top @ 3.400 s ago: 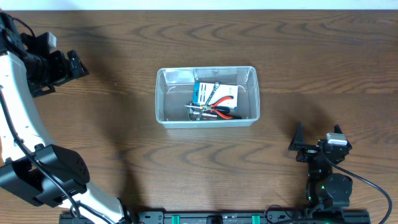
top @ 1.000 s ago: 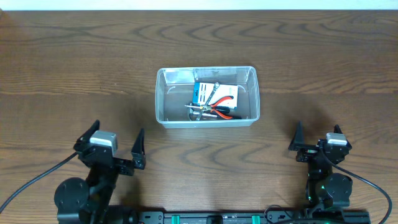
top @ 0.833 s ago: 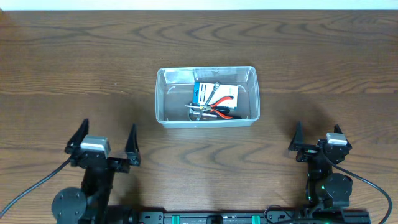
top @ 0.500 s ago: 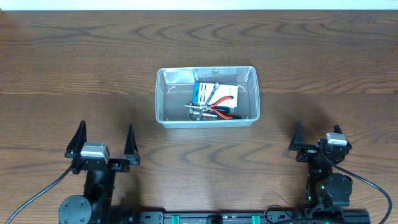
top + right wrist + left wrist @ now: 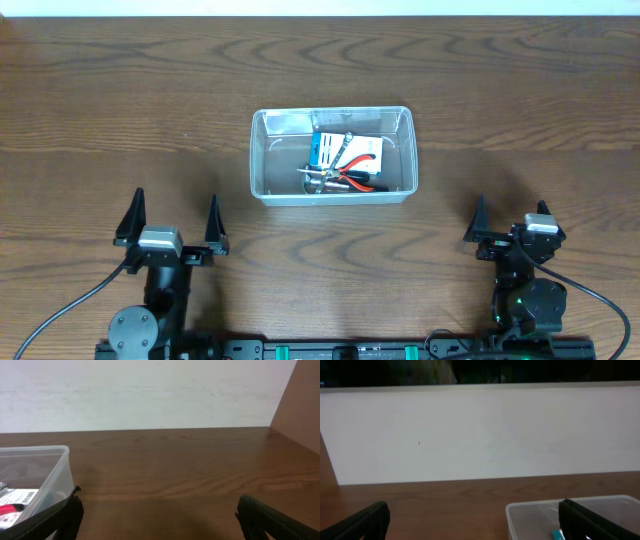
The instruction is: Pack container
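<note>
Plastic container (image 5: 275, 155), box (image 5: 365, 150) label unreadable

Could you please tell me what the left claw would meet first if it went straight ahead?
Nothing nearby, it seems: the left claw faces bare table, with the container off to its right. Only the white wall lies beyond, though depth is unclear.

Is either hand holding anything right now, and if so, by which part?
Nothing is held. The left hand and the right hand are both open and empty, well apart from the container.
</note>
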`<state>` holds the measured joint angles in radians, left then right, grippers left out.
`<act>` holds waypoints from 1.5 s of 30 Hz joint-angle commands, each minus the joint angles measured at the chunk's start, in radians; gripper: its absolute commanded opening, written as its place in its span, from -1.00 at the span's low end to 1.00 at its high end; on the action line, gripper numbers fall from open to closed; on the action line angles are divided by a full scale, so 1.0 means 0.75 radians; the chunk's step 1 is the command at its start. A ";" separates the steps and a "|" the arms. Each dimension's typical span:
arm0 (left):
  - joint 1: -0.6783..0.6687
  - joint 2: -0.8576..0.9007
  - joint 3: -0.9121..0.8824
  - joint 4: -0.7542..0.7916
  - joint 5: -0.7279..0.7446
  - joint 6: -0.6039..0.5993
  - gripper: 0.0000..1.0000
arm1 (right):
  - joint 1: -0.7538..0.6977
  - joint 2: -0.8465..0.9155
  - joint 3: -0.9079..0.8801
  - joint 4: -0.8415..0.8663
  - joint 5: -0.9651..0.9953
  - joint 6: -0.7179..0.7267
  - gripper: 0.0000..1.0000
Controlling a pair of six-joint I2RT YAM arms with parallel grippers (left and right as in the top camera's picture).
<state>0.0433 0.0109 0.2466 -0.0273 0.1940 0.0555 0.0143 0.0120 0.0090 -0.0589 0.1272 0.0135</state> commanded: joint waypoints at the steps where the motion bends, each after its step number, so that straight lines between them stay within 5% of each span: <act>1: 0.006 -0.012 -0.057 0.024 -0.045 -0.018 0.96 | -0.010 -0.007 -0.005 -0.002 0.004 -0.015 0.98; 7: 0.020 -0.012 -0.152 0.069 -0.186 -0.187 0.96 | -0.010 -0.007 -0.005 -0.002 0.004 -0.015 0.99; 45: 0.055 -0.009 -0.323 -0.057 -0.215 -0.171 0.96 | -0.010 -0.007 -0.005 -0.002 0.004 -0.015 0.98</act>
<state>0.0788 0.0101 0.0139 -0.0219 0.0498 -0.0780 0.0143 0.0120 0.0090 -0.0589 0.1272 0.0135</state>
